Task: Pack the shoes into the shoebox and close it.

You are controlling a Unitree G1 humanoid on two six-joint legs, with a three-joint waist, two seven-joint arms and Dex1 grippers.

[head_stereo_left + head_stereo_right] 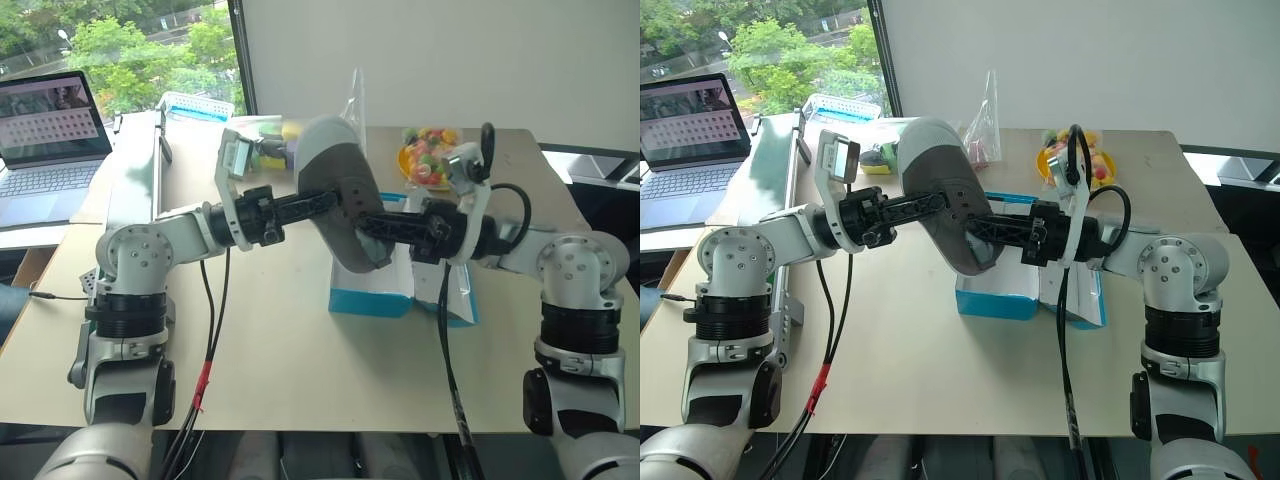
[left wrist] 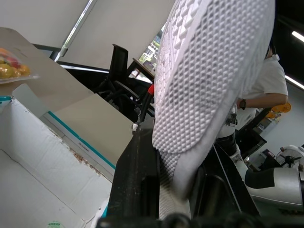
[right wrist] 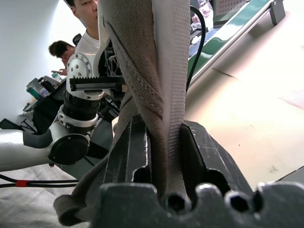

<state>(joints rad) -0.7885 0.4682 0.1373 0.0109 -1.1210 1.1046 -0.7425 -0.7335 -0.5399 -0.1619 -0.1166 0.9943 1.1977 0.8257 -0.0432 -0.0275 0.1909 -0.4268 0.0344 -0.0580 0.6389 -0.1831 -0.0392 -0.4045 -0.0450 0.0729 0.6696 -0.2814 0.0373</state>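
Observation:
A grey-taupe shoe (image 1: 335, 185) with a white sole hangs tilted, toe up, over the open turquoise shoebox (image 1: 372, 297) at the table's middle. My left gripper (image 1: 335, 203) reaches in from the left and is shut on the shoe; the left wrist view has the dimpled white sole (image 2: 209, 71) pinched between its fingers (image 2: 135, 175). From the right, my right gripper (image 1: 365, 225) is shut on the shoe's lower end, with grey fabric (image 3: 156, 57) squeezed between its fingers (image 3: 130, 142). The box's white inside (image 2: 33, 156) lies below, its lid (image 1: 1080, 300) folded out to the right.
A bag of coloured items (image 1: 428, 155) and a clear plastic bag (image 1: 355, 100) stand behind the box. A white basket (image 1: 195, 105) sits at the back left, with an open laptop (image 1: 50, 130) on a side table. People (image 3: 90, 19) sit nearby.

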